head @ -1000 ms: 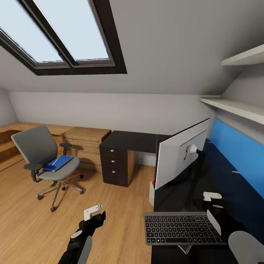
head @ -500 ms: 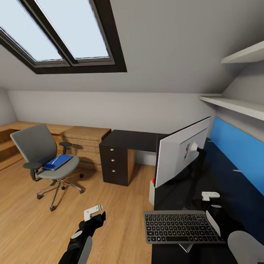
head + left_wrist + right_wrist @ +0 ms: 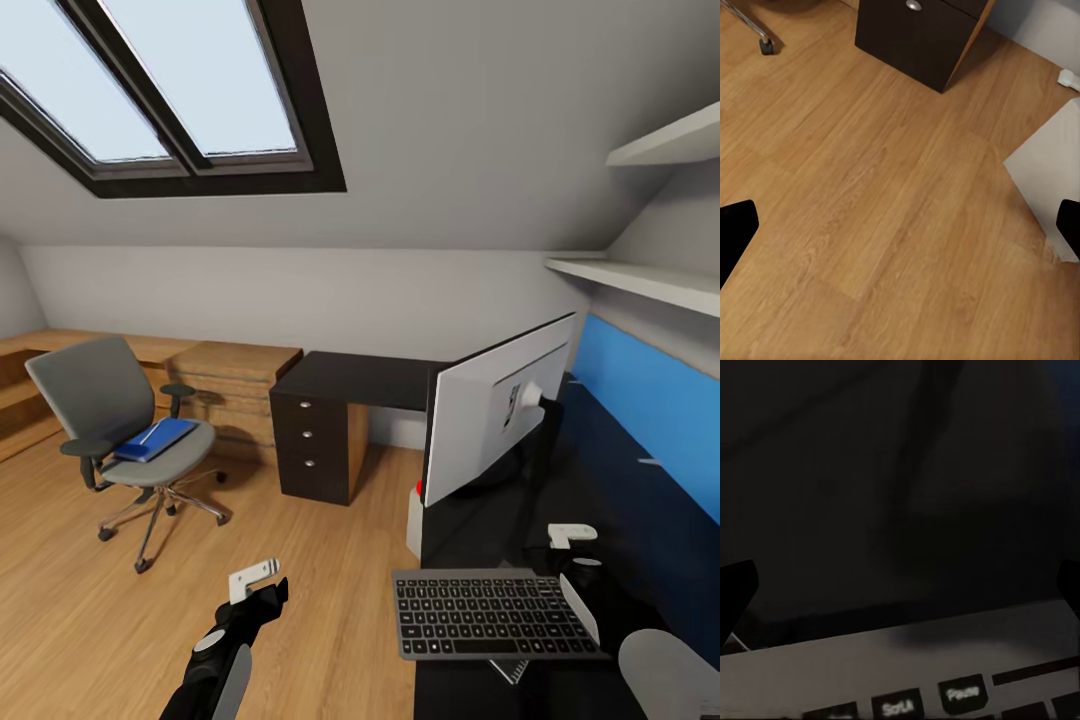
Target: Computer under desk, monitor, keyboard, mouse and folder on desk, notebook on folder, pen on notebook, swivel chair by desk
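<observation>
The grey swivel chair (image 3: 110,415) stands on the floor at the left, away from the desk (image 3: 355,382). On its seat lies the blue folder (image 3: 158,441) with the thin white pen (image 3: 152,436) on top. The monitor (image 3: 495,410) stands on the black desk top, back toward me. In front of it lies the keyboard (image 3: 490,612), its left end past the desk edge. My right gripper (image 3: 576,568) is open at the keyboard's right end (image 3: 945,690). My left gripper (image 3: 256,582) hangs open over bare floor (image 3: 885,225). The grey computer (image 3: 1050,176) stands on the floor beside the desk. Mouse and notebook are out of view.
A black three-drawer unit (image 3: 313,446) holds up the desk's far end. Low wooden shelving (image 3: 235,390) runs along the back wall behind the chair. White wall shelves (image 3: 640,285) and a blue panel (image 3: 650,400) line the right wall. A pale-edged corner (image 3: 508,670) pokes out under the keyboard.
The whole picture has shifted a little, so the camera moved. The keyboard's right end and my right gripper have edged slightly leftward. The left arm looks unchanged.
</observation>
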`<state>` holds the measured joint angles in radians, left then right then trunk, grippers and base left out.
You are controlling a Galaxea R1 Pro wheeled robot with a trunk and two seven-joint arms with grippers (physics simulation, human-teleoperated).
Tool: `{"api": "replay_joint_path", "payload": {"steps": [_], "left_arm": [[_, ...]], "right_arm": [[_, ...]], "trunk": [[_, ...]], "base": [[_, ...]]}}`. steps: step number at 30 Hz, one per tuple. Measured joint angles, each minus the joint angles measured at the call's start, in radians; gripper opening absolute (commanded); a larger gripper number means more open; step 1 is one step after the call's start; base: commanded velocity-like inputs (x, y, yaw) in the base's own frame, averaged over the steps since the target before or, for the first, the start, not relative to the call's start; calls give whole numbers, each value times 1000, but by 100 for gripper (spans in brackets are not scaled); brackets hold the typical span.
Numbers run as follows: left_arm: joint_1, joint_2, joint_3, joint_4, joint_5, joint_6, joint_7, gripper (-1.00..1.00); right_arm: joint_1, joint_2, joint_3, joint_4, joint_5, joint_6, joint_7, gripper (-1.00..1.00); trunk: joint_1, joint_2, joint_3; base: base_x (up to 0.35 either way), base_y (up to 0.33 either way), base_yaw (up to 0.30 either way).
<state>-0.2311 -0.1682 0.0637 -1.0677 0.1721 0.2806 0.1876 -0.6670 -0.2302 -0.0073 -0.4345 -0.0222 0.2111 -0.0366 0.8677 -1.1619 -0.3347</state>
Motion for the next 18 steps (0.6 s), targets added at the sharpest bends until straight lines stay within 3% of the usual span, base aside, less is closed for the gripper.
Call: {"api": "replay_joint_path", "payload": {"steps": [10, 18], "left_arm": [[0, 1, 0, 22, -1, -2, -4, 100], [0, 2, 0, 42, -1, -4, -4, 100]], "right_arm": [[0, 0, 0, -2, 0, 6, 0, 100], [0, 0, 0, -2, 0, 9, 0, 100]], "trunk": [[4, -7, -3], [4, -7, -3]], "base": [[5, 0, 0], [130, 0, 0]]}}
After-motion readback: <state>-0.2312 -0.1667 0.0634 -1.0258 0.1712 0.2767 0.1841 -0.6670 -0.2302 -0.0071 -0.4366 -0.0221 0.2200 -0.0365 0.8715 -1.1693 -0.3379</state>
